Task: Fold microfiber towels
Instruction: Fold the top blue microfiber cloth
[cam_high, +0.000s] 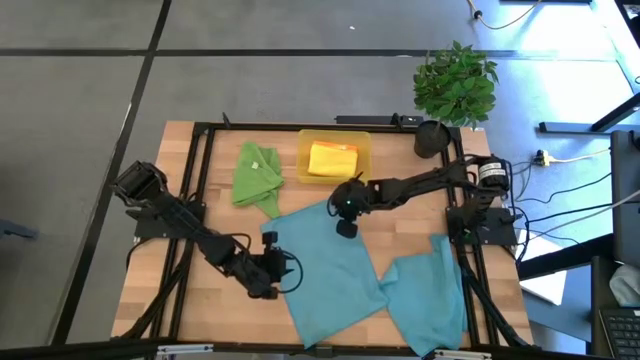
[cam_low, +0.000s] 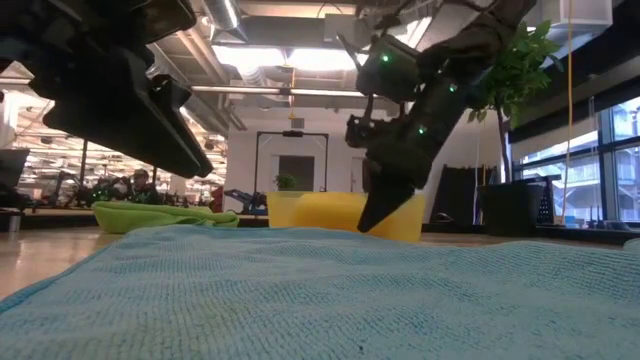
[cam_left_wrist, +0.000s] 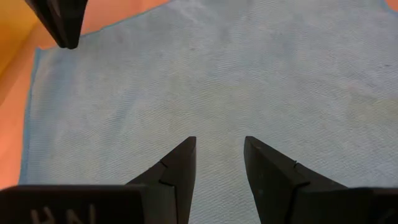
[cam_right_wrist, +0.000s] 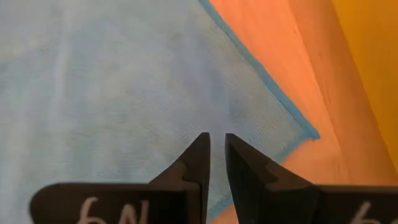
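From above, a teal towel (cam_high: 330, 270) is seen spread flat beside the yellow tray (cam_high: 303, 150), the left gripper (cam_high: 283, 272) at its near edge, the right gripper (cam_high: 346, 228) over its corner toward the tray. A second teal towel (cam_high: 430, 285) lies rumpled beyond; a green one (cam_high: 256, 175) is bunched beside the tray.

At table height, fine looped pile is shown.

In the left wrist view, the fingers (cam_left_wrist: 180, 163) are held apart, nothing between them.

In the right wrist view, the fingers (cam_right_wrist: 200, 155) are nearly together, empty, beside the hemmed corner (cam_right_wrist: 308, 134). The thin limp cloth could be missed or dragged into wrinkles.
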